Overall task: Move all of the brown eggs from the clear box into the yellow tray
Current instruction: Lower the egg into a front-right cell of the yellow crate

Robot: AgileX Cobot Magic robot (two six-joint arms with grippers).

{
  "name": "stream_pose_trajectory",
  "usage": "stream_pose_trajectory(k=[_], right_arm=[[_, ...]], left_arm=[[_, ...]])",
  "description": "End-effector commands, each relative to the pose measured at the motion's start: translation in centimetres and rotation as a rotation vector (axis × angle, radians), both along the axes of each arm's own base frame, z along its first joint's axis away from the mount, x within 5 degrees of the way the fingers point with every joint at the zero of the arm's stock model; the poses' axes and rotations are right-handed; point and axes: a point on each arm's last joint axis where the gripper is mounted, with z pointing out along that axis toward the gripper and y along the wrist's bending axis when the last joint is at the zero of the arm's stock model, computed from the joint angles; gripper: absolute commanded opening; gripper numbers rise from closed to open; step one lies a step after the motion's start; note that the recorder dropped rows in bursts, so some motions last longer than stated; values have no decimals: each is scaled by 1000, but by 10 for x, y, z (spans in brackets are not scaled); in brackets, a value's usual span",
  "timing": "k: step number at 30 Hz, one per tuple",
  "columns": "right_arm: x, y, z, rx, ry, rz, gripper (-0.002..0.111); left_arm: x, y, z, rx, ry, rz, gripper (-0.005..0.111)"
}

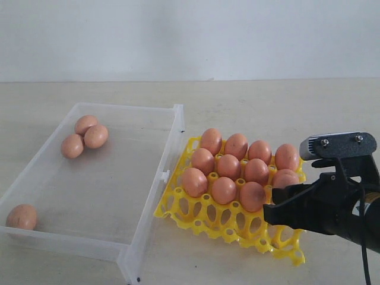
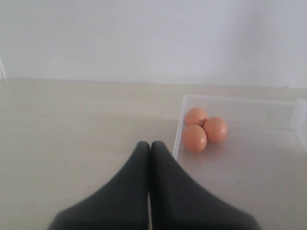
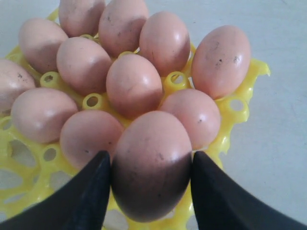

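Observation:
The clear box [image 1: 171, 148] lies on the left of the table. It holds three brown eggs [image 1: 84, 135] bunched at its far corner and one more egg [image 1: 22, 217] at its near corner. The yellow tray [image 1: 205, 215] sits to its right, with several eggs [image 1: 228, 166] filling its back rows. My right gripper [image 3: 151, 158] is at the tray's near right corner, shut on a speckled egg [image 3: 153, 134] that sits low over a cup. In the exterior view this gripper [image 1: 278, 209] hides that egg. My left gripper [image 2: 150, 144] is shut and empty, held up above the table with the box ahead and to its right.
The pale tabletop [image 1: 285, 101] runs back to a white wall. The tray's front row of cups [image 1: 196, 208] stands open. A small clip tab [image 1: 165, 176] juts from the box wall toward the tray.

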Motion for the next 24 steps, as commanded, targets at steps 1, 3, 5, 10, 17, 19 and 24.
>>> stream_pose_trajectory(k=[1, 3, 5, 10, 17, 19, 24], right_arm=[[2, 1, -3, -9, 4, 3, 0], [2, 1, -4, -9, 11, -1, 0], [3, 1, -5, -11, 6, -3, 0], [4, 1, -4, -6, -13, -8, 0], [4, 1, -4, 6, 0, -10, 0], [3, 2, -5, 3, 6, -2, 0], [3, 2, -7, -3, 15, -2, 0]], left_arm=[[0, 0, 1, -5, -2, 0, -4], [0, 0, 1, -5, -2, 0, -4], [0, 0, 1, -5, -2, 0, -4], [0, 0, 1, -5, -2, 0, -4], [0, 0, 1, -5, -2, 0, -4], [0, 0, 1, -5, -2, 0, -4], [0, 0, 1, -5, -2, 0, -4]])
